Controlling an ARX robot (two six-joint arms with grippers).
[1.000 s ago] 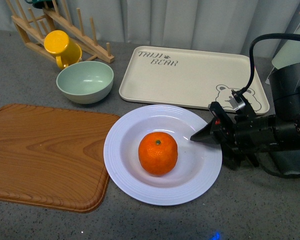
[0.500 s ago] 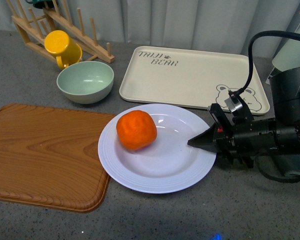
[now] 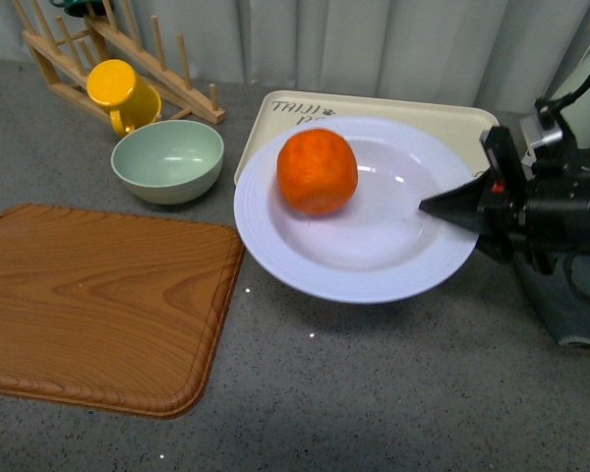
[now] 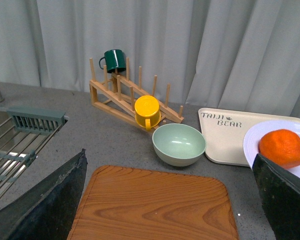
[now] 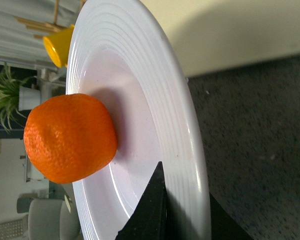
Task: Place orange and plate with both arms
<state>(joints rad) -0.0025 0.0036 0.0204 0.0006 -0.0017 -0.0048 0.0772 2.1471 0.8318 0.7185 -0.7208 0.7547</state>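
The white plate (image 3: 374, 265) is lifted off the counter and tilted, in front of the beige tray. The orange (image 3: 317, 171) lies in it, rolled to its far left side. My right gripper (image 3: 450, 208) is shut on the plate's right rim, one finger above and one below. In the right wrist view the orange (image 5: 70, 137) sits on the plate (image 5: 140, 90) and my right gripper (image 5: 182, 200) pinches the ridged rim. My left gripper (image 4: 170, 195) is open and empty above the wooden board (image 4: 155, 205); the orange (image 4: 283, 148) and plate edge (image 4: 250, 142) show beside one finger.
A wooden board (image 3: 98, 305) lies at the left. A pale green bowl (image 3: 167, 160) and a yellow mug (image 3: 121, 90) stand behind it by a wooden rack (image 3: 128, 49). The beige bear tray (image 3: 275, 128) lies behind the plate. A sink rack (image 4: 15, 145) shows in the left wrist view.
My right gripper has lifted the plate up and back toward the tray, tilting it. The orange has rolled from the plate's middle to its far left side.
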